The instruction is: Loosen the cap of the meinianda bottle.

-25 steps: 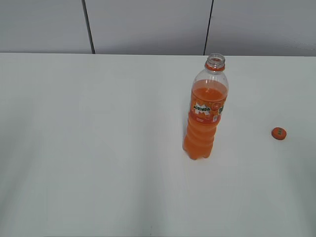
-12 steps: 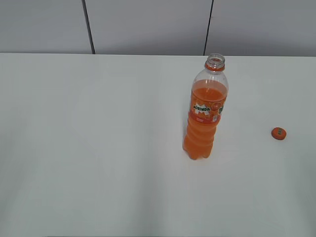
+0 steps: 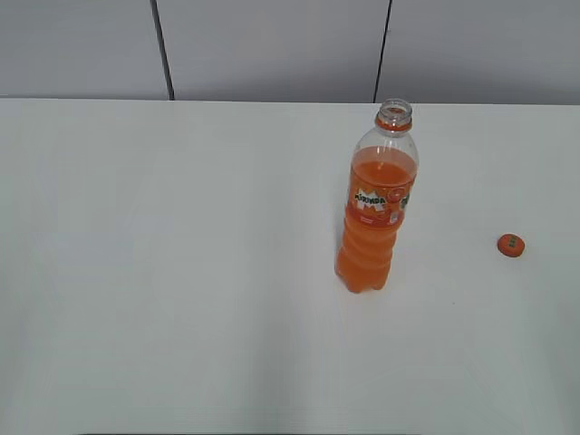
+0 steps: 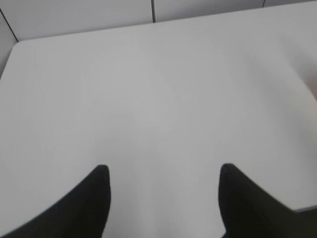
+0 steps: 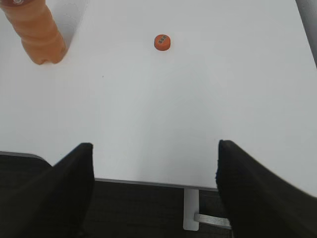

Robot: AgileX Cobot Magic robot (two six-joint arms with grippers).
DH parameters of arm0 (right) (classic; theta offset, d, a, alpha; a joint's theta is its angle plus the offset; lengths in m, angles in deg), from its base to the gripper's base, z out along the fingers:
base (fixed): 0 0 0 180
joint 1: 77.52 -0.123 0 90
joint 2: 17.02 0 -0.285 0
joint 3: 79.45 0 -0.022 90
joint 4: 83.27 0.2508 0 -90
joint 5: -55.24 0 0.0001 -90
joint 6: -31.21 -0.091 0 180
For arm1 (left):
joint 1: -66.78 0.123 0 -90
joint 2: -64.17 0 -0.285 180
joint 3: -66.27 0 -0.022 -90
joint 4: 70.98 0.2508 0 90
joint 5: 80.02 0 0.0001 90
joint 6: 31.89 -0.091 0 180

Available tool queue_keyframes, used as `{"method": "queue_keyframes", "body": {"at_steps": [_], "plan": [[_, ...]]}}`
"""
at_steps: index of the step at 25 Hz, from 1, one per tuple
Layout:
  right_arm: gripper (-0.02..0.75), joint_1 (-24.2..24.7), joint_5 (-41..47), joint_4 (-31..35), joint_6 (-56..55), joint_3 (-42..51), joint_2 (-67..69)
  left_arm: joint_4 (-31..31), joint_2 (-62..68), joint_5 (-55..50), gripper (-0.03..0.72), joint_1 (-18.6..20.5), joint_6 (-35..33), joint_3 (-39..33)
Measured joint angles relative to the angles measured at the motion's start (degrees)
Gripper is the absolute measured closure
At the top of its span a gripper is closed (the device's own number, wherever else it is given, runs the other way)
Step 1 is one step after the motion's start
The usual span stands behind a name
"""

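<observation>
The meinianda bottle (image 3: 375, 207) stands upright on the white table, right of centre, its neck open with no cap on it. Its ribbed base shows at the top left of the right wrist view (image 5: 38, 30). The cap (image 3: 511, 245), small and orange, lies flat on the table well to the right of the bottle; it also shows in the right wrist view (image 5: 162, 42). My left gripper (image 4: 162, 171) is open and empty over bare table. My right gripper (image 5: 154, 148) is open and empty above the table's near edge, far from the cap. Neither gripper shows in the exterior view.
The white table (image 3: 181, 272) runs back to a grey panelled wall (image 3: 272, 45). In the right wrist view the table's front edge (image 5: 148, 182) and a metal leg bracket (image 5: 190, 213) lie below the gripper.
</observation>
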Motion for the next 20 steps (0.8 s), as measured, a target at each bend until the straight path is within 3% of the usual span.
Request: {"method": "queue_keyframes", "body": {"at_steps": [20], "plan": [[0.160,0.00,-8.33,0.76,-0.01,2.67,-0.34,-0.07,-0.67,2.22,0.260,0.00,0.00,-1.03]]}}
